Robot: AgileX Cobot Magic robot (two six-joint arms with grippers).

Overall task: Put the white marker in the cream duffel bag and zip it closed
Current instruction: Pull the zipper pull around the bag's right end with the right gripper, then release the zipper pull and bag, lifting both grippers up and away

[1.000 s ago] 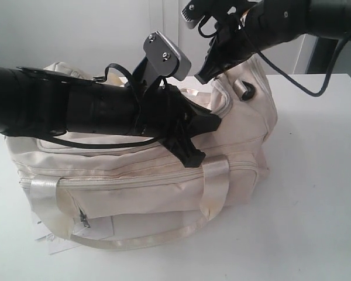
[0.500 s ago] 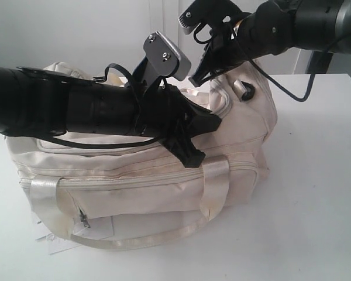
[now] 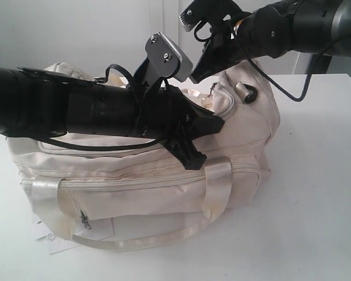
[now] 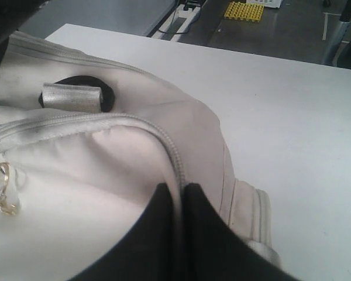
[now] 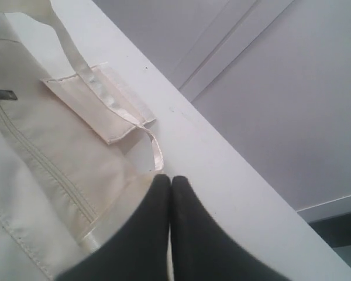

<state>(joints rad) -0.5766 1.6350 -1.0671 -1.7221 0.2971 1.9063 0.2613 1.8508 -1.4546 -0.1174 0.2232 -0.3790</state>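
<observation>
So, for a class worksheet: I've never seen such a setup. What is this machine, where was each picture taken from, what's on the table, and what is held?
It is a robot with two black arms, each ending in a two-fingered gripper. One picture comes from a camera standing apart; the other two from cameras on the wrists. A large soft cream fabric duffel bag lies on the white table, a white paper tag poking out beneath it. The left gripper pinches the bag's zip seam. The right gripper is shut on the bag's fabric. No slim white marker shows anywhere.
</observation>
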